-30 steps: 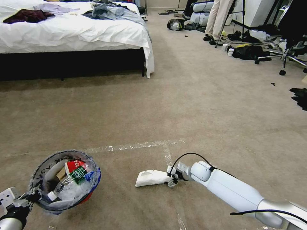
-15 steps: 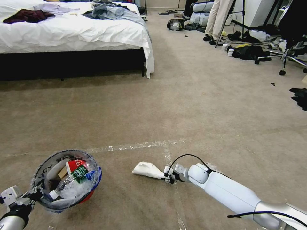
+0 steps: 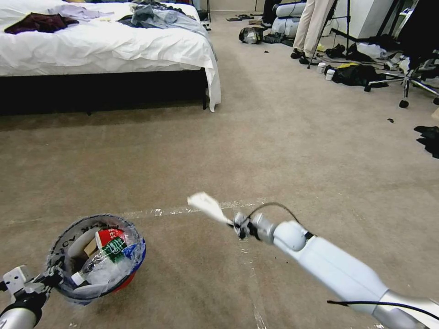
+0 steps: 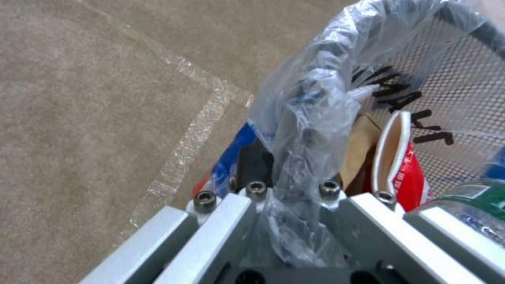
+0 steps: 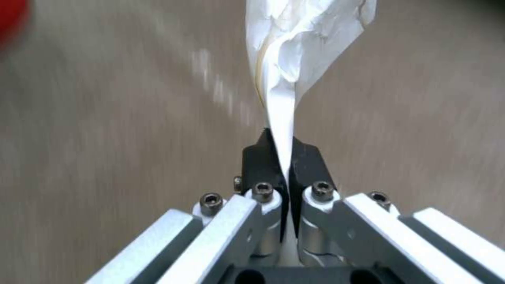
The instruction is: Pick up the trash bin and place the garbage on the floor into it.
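The red trash bin (image 3: 129, 278), lined with a clear bluish bag, hangs at lower left with wrappers, a bottle and brown paper inside. My left gripper (image 3: 47, 279) is shut on its bagged rim (image 4: 321, 94), and the dark fingers (image 4: 251, 157) pinch the plastic in the left wrist view. My right gripper (image 3: 237, 224) is shut on a flat white piece of garbage (image 3: 205, 204) and holds it in the air above the carpeted floor (image 3: 274, 151), to the right of the bin. In the right wrist view the white piece (image 5: 302, 43) sticks out from between the closed fingers (image 5: 258, 157).
Clear tape lines (image 3: 192, 209) cross the carpet under my right arm. A white bed (image 3: 105, 50) stands at the back left. Dark clothes piles (image 3: 359, 73), an office chair (image 3: 411, 77) and a person's legs (image 3: 311, 27) are at the back right.
My right gripper has lifted the white piece off the carpet, upward and away from me. The bin and my left gripper have barely shifted.
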Controlling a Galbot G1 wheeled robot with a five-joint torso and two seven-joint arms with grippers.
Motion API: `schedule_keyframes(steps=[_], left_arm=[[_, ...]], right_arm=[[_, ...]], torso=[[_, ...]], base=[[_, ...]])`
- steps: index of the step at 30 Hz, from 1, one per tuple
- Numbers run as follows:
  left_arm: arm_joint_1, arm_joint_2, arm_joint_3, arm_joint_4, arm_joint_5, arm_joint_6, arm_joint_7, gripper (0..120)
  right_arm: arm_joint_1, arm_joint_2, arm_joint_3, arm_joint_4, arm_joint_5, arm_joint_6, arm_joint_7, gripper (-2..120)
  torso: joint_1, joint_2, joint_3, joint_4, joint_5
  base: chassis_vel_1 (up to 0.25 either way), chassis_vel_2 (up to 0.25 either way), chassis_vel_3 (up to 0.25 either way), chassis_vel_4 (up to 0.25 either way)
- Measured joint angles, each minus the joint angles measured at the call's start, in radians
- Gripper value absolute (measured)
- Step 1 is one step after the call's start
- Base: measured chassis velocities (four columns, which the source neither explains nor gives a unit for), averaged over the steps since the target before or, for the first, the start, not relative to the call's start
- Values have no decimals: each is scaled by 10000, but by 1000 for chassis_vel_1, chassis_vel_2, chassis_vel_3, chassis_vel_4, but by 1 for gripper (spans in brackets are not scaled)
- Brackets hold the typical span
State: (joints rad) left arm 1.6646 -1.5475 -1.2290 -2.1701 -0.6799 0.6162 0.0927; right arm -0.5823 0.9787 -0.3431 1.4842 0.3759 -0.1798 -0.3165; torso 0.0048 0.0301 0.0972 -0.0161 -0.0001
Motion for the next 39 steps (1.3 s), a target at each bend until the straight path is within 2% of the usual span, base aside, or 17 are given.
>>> schedule_keyframes(steps=[4,6,7,9,12,14,19,25,31,39], left_arm=[[0,-1,14,-68,9,23,-12,1],[4,-32,66,-169,56,65,-33,1],[4,-32,66,-169,56,65,-33,1],[8,-59,81,-238,78,80,-44,1],[13,-64,82,-250,86,81,-46,1],[27,-68,79,-278,94,86,-50,1],[-13,-78,78,-292,97,100,-60,1],[-63,-95,90,-308,98,110,-68,1],[-105,-102,93,-308,88,116,-72,1],[-122,-80,82,-308,26,119,-74,1]], right_arm=[[258,-4,66,642,313,226,-19,0],[793,175,-300,1488,1274,624,27,0],[793,175,-300,1488,1274,624,27,0],[1188,381,-746,1950,2097,976,47,0],[1319,477,-911,2126,2469,1074,47,0],[1753,822,-1479,2624,3793,1155,132,0],[2321,1473,-2416,2887,5005,1148,379,0],[2878,2196,-3731,2717,5494,1259,529,0],[3202,2842,-4673,2118,5471,1291,745,0],[3245,3003,-5286,1636,5272,1274,875,0]], torso=[[0,0,0,1,1],[0,0,0,1,0],[0,0,0,1,0],[0,0,0,1,-1],[0,0,0,2,0],[0,0,0,1,-1],[0,0,0,2,-1],[0,0,1,2,-1],[0,0,0,3,-1],[0,0,0,2,0]], base=[[0,0,0,0],[0,0,0,0],[0,0,0,0],[0,0,0,0],[0,0,0,0],[0,0,0,0],[0,0,0,0],[0,0,0,0],[0,0,0,0],[0,0,0,0]])
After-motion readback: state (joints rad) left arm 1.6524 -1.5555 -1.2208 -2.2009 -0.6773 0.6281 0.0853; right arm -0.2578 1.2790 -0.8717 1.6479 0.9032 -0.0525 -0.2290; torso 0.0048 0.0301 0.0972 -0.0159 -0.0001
